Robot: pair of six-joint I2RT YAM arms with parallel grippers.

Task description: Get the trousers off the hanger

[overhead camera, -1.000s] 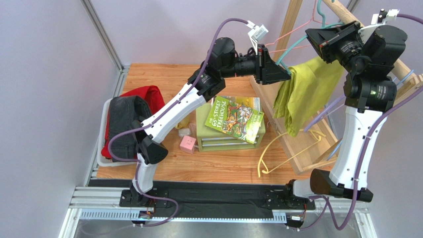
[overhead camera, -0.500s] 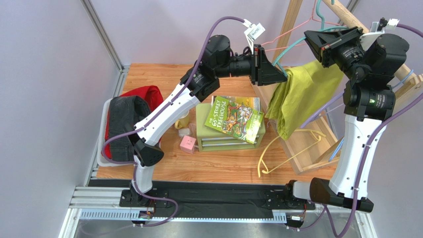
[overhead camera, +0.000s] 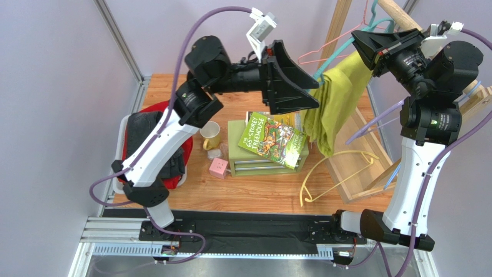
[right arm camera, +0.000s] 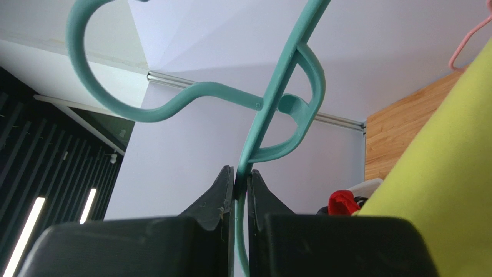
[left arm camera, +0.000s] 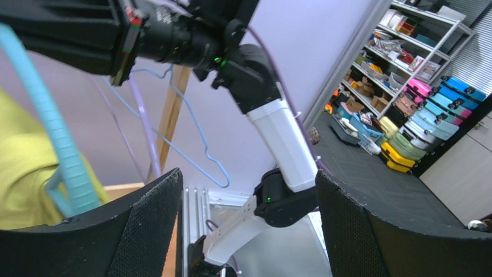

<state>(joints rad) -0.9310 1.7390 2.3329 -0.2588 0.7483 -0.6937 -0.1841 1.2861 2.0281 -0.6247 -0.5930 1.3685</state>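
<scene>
The yellow-green trousers [overhead camera: 335, 98] hang draped over a teal hanger [overhead camera: 342, 53] at the upper right. My right gripper [overhead camera: 362, 41] is shut on that hanger's neck, and the wrist view shows the teal hanger [right arm camera: 271, 115] pinched between the pads beside the yellow-green cloth [right arm camera: 444, 173]. My left gripper [overhead camera: 315, 95] is open just left of the trousers, nothing between its fingers [left arm camera: 144, 225]. Its view has the cloth [left arm camera: 23, 167] and hanger [left arm camera: 55, 144] at the left edge. Red trousers [overhead camera: 173, 107] and black trousers [overhead camera: 144, 130] lie in a bin.
A white bin [overhead camera: 122, 138] stands at the left. In the middle are a green box with a book [overhead camera: 271, 138], a yellow mug [overhead camera: 211, 135] and a pink cube [overhead camera: 218, 167]. A yellow hanger [overhead camera: 335, 173] lies against the wooden rack [overhead camera: 352, 167]. A pink hanger [overhead camera: 323, 55] hangs behind.
My left gripper has opened wide, let go of the teal hanger's end and swung up and leftward. The trousers now hang straighter from the hanger, which the right gripper has lifted slightly.
</scene>
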